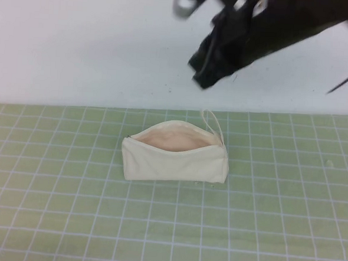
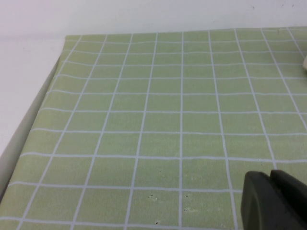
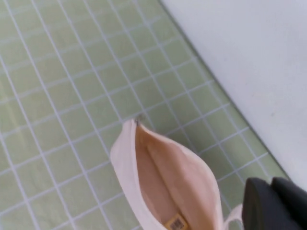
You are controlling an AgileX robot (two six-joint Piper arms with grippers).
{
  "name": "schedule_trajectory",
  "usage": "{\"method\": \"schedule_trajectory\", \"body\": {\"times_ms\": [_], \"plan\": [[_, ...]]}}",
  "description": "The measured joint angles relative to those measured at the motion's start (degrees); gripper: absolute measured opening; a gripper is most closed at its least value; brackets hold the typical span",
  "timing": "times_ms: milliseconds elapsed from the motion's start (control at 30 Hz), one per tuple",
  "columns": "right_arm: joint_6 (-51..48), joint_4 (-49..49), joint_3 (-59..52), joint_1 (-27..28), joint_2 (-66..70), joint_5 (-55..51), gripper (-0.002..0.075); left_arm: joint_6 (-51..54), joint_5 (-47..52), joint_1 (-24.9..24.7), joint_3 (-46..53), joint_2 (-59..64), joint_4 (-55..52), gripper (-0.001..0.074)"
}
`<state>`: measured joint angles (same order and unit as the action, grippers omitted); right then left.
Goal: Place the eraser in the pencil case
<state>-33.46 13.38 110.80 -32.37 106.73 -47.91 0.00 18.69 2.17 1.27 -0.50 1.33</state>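
On the green grid mat, the soft pencil case gapes, eraser inside; right gripper hovers beyond it, left gripper low over bare mat, both grippers closed.

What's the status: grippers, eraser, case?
Right gripper raised behind pencil case. Left gripper low over bare mat. Eraser inside open case. Nothing in the way.

Looks like a lab or robot test bench, not a home. A green cutting mat with a white grid covers the work surface, set on a plain white table with a bare white backdrop. A black robot arm hangs over the far edge. Only prop: one cream pencil case.
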Motion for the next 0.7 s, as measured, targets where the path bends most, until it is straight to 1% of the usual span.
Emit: {"method": "schedule_trajectory", "body": {"times_ms": [100,233,367,633,700], "plan": [[2.09,0.0,-0.66,0.0,-5.01,-1.63,0.0011,0.0,0.0,0.0,0.0,0.0,0.0,-0.0001],[3.22,0.0,-5.76,0.0,-13.0,-3.13,0.0004,0.0,0.0,0.0,0.0,0.0,0.0,-0.0001],[3.73,0.0,-15.46,0.0,-22.71,-3.6,0.0001,0.0,0.0,0.0,0.0,0.0,0.0,-0.0002],[7.85,-2.38,-38.88,0.0,-46.2,-4.61,0.0,0.0,0.0,0.0,0.0,0.0,0.0,-0.0001],[8.03,-2.38,-44.6,0.0,-52.1,-3.35,0.0,0.0,0.0,0.0,0.0,0.0,0.0,-0.0001]]}}
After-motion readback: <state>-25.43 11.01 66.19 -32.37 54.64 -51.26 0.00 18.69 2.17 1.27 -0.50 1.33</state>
